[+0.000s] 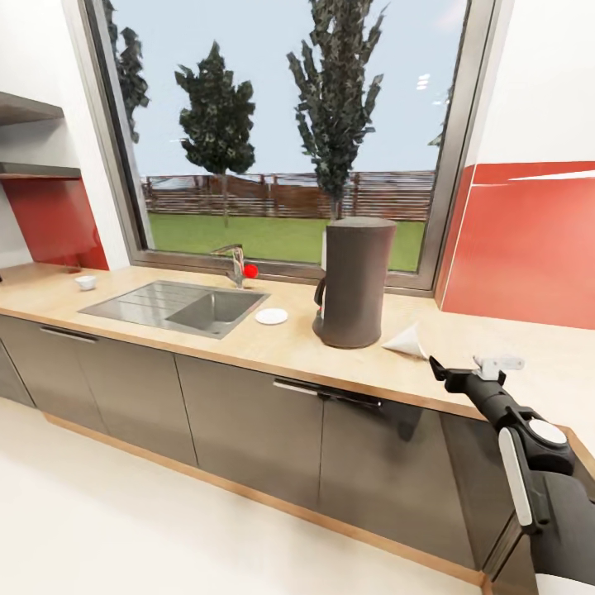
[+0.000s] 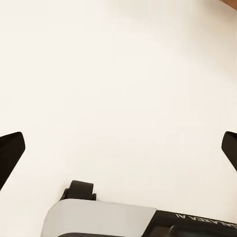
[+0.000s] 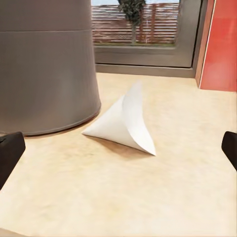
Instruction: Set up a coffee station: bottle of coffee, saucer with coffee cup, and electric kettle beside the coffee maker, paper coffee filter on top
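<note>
The paper coffee filter [image 3: 123, 121] lies just beside the coffee maker [image 1: 355, 281], whose top is cut off in the right wrist view. The right gripper [image 3: 118, 150] has its jaws wide; the left gripper [image 2: 118, 148] has too.

Black right arm [image 1: 529, 463] — white panels, grey cap

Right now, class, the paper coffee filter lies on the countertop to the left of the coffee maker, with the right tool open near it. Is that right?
Not quite: the head view shows the paper coffee filter lying right of the coffee maker. It is on the countertop, and the right tool is open near it.
</note>
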Robot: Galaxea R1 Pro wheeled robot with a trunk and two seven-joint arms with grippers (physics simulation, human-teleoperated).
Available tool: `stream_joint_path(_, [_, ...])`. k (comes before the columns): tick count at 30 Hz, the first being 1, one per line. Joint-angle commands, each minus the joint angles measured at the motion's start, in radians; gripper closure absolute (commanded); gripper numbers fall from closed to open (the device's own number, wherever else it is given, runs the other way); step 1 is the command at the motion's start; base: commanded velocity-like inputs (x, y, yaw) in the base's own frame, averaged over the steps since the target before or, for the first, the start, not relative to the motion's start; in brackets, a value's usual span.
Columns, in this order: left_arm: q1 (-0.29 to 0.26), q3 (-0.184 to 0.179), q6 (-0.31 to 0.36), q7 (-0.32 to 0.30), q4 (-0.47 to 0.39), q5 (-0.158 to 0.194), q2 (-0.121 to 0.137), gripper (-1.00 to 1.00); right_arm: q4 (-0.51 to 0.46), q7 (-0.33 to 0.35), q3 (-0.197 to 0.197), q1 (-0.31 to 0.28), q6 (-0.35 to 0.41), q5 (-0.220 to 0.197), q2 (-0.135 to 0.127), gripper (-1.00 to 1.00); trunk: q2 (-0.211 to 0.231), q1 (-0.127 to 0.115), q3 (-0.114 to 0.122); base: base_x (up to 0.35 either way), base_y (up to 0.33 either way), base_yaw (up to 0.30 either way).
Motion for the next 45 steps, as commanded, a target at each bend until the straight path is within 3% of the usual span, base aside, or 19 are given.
stream_joint_path(1, [0.0, 0.002, -0.001, 0.0, -0.001, 0.006, -0.001, -1.0, -0.001, 0.006, -0.002, -0.001, 0.006, 0.001, 0.0, -1.0, -0.001, 0.0, -0.001, 0.003, 0.0, 0.0])
stream_joint_path(17, [0.0, 0.003, -0.001, 0.0, -0.001, 0.006, -0.001, -1.0, 0.003, 0.007, 0.005, -0.001, 0.006, 0.0, 0.003, -1.0, -0.001, 0.0, -0.001, 0.083, -0.025, 0.0])
stream_joint_path(20, [0.003, -0.004, -0.004, 0.001, 0.003, 0.005, -0.016, -1.0, -0.005, -0.006, 0.007, -0.002, 0.009, 0.004, -0.003, -1.0, -0.001, 0.0, -0.001, 0.0, 0.0, 0.0])
stream_joint_path(41, [0.003, -0.004, -0.004, 0.001, 0.003, 0.005, -0.016, -1.0, -0.005, -0.006, 0.007, -0.002, 0.009, 0.004, -0.003, -1.0, -0.001, 0.0, -0.001, 0.0, 0.0, 0.0])
stream_joint_path(45, [0.003, -0.001, -0.003, 0.001, 0.002, 0.004, -0.038, -1.0, 0.006, -0.006, 0.009, -0.002, 0.009, -0.001, 0.0, -1.0, -0.001, 0.0, -0.001, 0.062, 0.0, 0.0])
